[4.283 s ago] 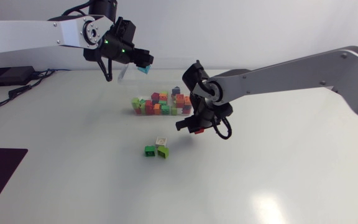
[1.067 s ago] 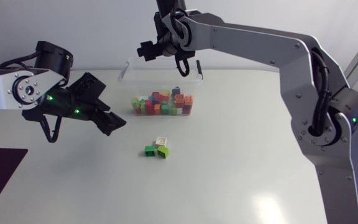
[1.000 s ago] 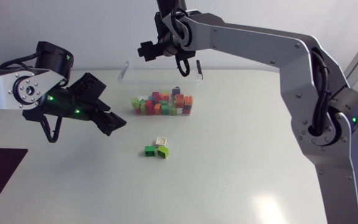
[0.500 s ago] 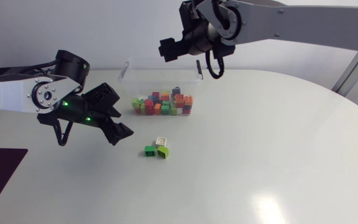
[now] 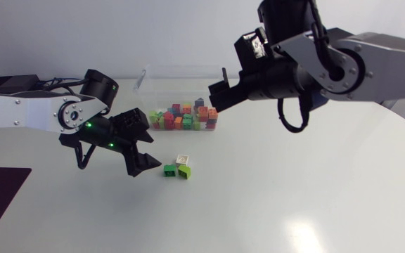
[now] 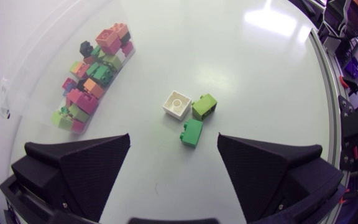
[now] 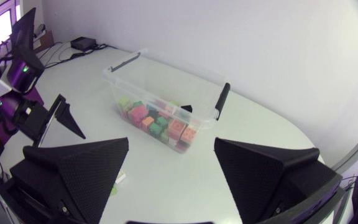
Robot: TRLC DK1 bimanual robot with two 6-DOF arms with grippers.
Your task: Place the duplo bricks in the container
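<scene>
Three loose duplo bricks lie together on the table in front of the container: a white brick (image 5: 182,159), a dark green brick (image 5: 169,169) and a lime brick (image 5: 185,171), all where they lay half a second ago. The white and lime bricks touch at a corner, and the dark green one sits just beside them. The clear container (image 5: 153,83) stands behind them, holding a heap of mixed-colour bricks (image 5: 183,117) along its near wall. The left tool (image 5: 145,149) has moved lower and closer. It now hangs just beside the dark green brick with its fingers spread wide, gripping nothing. In the left wrist view the three bricks lie just ahead of the gap between those fingers. The right tool (image 5: 215,98) has swung round from above the container to its right end, close to the black handle (image 5: 225,74), and it is also wide open and empty. A black box (image 5: 4,83) with cables sits at the table's far left corner.
</scene>
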